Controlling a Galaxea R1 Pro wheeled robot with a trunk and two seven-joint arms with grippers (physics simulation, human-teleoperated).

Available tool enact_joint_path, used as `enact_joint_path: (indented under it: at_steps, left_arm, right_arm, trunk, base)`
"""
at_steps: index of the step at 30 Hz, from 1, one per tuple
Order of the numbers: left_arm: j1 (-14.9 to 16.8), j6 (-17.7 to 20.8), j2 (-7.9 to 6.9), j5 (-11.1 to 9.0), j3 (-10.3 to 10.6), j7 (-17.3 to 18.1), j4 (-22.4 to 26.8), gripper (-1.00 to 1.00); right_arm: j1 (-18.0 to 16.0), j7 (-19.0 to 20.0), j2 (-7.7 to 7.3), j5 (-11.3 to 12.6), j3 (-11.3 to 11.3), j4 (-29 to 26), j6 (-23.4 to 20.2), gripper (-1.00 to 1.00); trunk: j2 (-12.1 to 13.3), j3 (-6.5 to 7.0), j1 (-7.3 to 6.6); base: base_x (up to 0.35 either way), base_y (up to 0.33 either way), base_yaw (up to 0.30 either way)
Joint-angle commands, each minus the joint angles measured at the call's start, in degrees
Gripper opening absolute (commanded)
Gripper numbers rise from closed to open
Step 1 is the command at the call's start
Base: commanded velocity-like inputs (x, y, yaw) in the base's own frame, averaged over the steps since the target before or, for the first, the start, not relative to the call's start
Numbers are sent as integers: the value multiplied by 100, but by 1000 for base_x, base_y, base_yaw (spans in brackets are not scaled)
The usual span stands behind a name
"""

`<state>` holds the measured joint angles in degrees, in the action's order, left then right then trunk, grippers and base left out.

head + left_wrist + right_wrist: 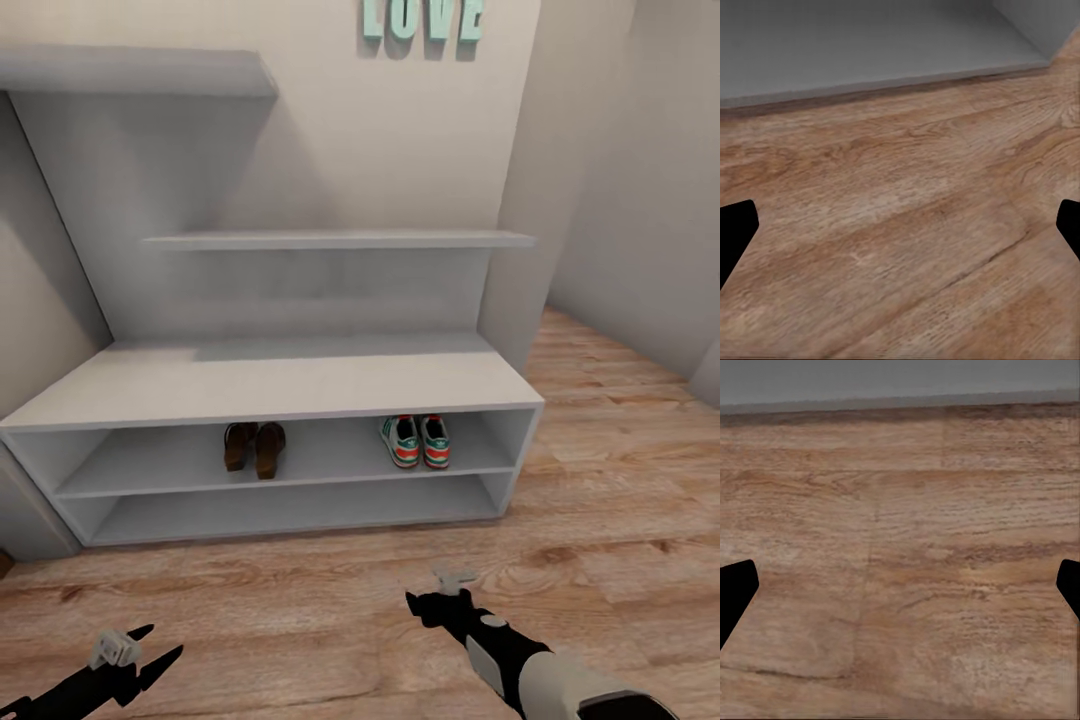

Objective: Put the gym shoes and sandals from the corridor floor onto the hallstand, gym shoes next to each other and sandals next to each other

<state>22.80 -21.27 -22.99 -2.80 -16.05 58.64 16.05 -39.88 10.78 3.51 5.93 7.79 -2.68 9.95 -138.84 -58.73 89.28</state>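
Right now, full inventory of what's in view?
gym shoes: 2, white with green stripes and red patches, side by side on the upper shelf slot, right part.
sandals: 2, brown, side by side on the upper shelf slot, left of centre.
hallstand: 1, pale grey, against the wall; lower slot bare.
wall shelves: 2, pale grey, stepped above the hallstand.
LOVE letters: 1 set, mint, on the wall.
corridor floor: brown wood planks.
left pincer: black, open, over the floor.
right pincer: black, open, over the floor.
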Motion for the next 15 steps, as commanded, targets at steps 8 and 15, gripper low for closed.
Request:
enact_joint_path:
  at_steps: [8, 15]
  left_arm:
    - [-2, -78, -1, -22, 3, -529, -327, 100]
    - [-69, -82, -4, -36, -7, -902, -436, 100]
  right_arm:
    - [281, 1664, -638, -92, 44, 110, 588, 100]
    - [450, 2156, -987, -92, 39, 117, 685, 100]
  trunk:
    - [320, 139, -178]
    - [601, 265, -331]
  base:
    - [0, 0, 0]
    - [0, 0, 0]
